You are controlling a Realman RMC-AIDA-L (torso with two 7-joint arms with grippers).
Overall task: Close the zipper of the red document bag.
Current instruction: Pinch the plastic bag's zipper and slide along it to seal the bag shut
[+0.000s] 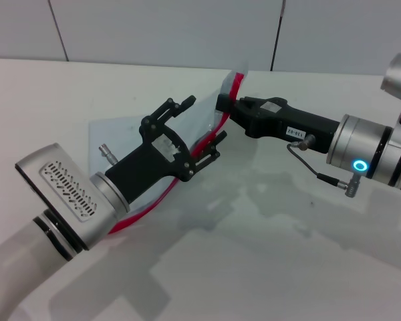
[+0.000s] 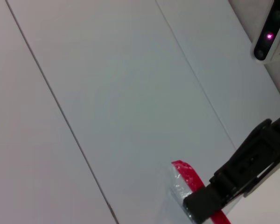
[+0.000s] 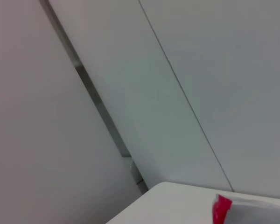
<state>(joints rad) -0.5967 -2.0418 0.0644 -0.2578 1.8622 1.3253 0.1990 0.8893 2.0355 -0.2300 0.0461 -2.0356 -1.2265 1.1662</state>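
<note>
The left gripper (image 1: 197, 130) hovers over the bag (image 1: 130, 134) on the white counter (image 1: 254, 234), fingers (image 1: 177, 105) apart, the zipper (image 1: 204, 142) running between them; farther off, the right gripper (image 1: 225, 102) clamps the bag's raised red end.

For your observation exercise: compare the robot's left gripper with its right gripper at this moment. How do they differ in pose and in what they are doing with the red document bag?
1. The left gripper has its fingers spread open over the red document bag; the right gripper is shut on the bag's far red end, holding it raised.
2. The left gripper reaches in from the near left; the right gripper comes in from the right.

Both are black and meet at the zipper.
</note>
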